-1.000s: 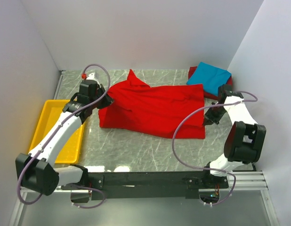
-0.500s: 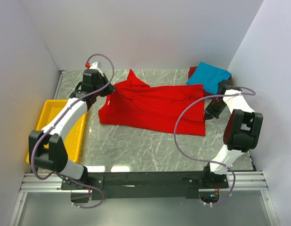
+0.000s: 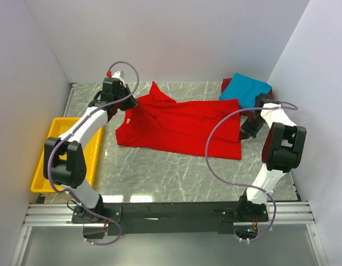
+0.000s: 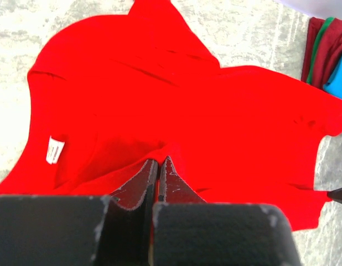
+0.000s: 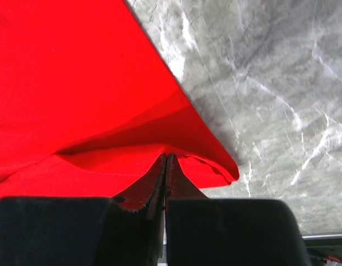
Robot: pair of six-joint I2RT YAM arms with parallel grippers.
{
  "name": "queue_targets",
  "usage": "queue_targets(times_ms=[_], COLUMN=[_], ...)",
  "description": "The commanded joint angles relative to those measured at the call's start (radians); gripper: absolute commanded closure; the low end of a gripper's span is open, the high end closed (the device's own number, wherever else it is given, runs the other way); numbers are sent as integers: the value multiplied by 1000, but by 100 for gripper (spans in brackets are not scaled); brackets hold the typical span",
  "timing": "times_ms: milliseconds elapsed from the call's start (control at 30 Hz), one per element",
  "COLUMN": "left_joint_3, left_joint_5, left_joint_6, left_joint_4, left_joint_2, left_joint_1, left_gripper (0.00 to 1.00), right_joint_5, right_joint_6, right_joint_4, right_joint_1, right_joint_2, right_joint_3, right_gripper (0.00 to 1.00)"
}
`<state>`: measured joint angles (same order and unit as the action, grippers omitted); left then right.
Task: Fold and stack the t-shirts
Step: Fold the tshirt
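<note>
a bright red t-shirt [image 3: 176, 124] is lying spread on the marble table [image 3: 160, 172] between both grippers. the left gripper [image 4: 159, 162] is pinching its left edge, jaws pressed together on cloth. the right gripper [image 5: 166, 158] is pinching the right corner likewise. a turquoise-blue t-shirt [image 3: 247, 91] is resting folded on a darker red t-shirt [image 3: 226, 85], far right.

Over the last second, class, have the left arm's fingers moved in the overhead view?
Yes. The left fingers, shut on the bright red t-shirt, have moved toward the back wall, farther from the yellow tray.
</note>
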<state>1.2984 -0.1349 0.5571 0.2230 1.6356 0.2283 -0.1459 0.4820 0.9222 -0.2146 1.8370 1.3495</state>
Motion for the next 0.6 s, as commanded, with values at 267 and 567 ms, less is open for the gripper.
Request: queue_targets(times_ms=[267, 567], left_joint_3=[110, 85], left_joint_5=[116, 143], left_joint_6=[4, 38], left_joint_4=[28, 33], left_joint_2=[70, 66], left_joint_1=[-14, 3], left_gripper=[51, 12], right_joint_5=[-15, 9], right_joint_6=[-36, -106], right_joint_4=[-52, -77], right_joint_1=[-9, 86], right_joint_2=[29, -107], right_joint_3=[118, 140], right_gripper=[67, 47])
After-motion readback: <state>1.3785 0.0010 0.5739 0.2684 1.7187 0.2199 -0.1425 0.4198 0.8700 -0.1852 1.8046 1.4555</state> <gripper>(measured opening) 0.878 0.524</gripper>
